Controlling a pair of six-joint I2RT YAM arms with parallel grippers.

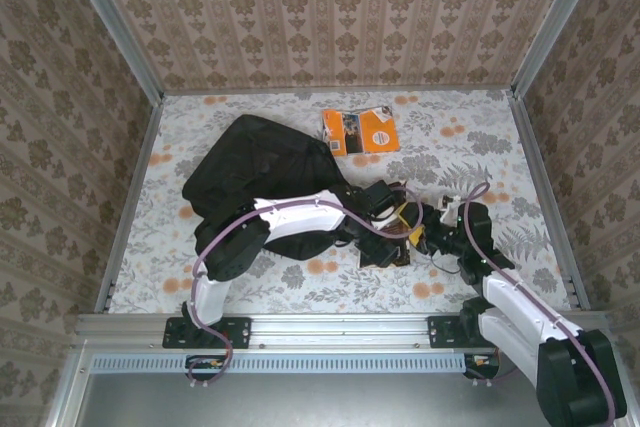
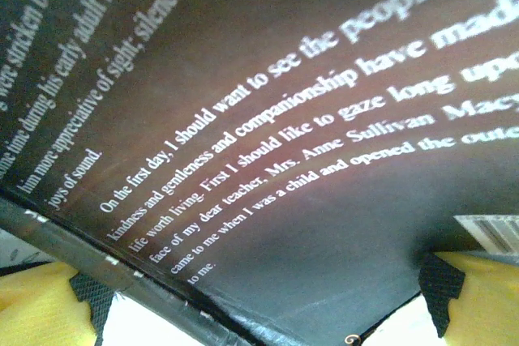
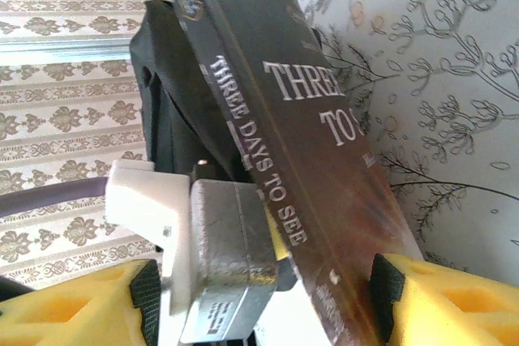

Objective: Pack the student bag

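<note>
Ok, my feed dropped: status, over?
Left claw open at dark book. Right claw open around it. Student bag beside them, orange book beyond.

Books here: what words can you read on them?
"THREE DAYS TO SEE": spine of dark book.
"On the first day, I should want to see the people": its back cover.
"Mrs. Anne Sullivan Macy": back cover too.
Orange book: too small to read.
</note>
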